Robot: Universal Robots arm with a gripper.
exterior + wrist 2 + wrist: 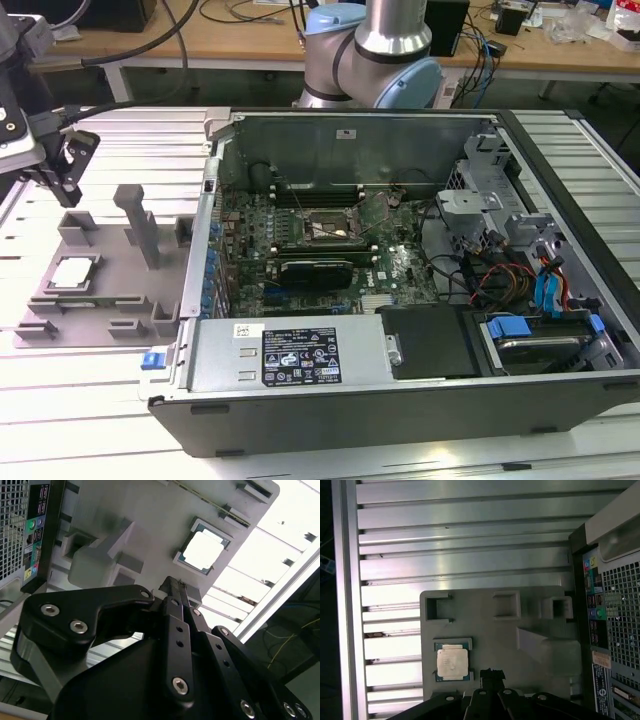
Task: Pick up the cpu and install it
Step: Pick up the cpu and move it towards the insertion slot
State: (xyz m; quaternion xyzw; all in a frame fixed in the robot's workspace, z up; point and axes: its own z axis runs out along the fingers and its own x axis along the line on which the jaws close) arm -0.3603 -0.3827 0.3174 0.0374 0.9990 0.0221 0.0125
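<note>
At the exterior view's left, the end effector (pixel 68 190) is held above the far end of the grey holder block (pixel 125 290), which rests on the slatted table (pixel 70 400). In both wrist views its fingertips (pixel 171 581) are seen drawn close together, with nothing gripped between them. The cpu (pixel 73 272) is seated flat in a square recess of the holder block, silvery top upward, near the end effector (pixel 490 672) but apart from it and a little to one side of its tip in the first wrist view. Further right, the opened computer case (pixel 400 385) is laid on its side, with the green board (pixel 400 268) and its dark socket (pixel 330 228) exposed, well apart from the cpu (pixel 452 661). The approach before pickup is judged to be in hand; nothing has been lifted. A grasp would call for the tip to be centred over the chip and spread enough to take its edges.
</note>
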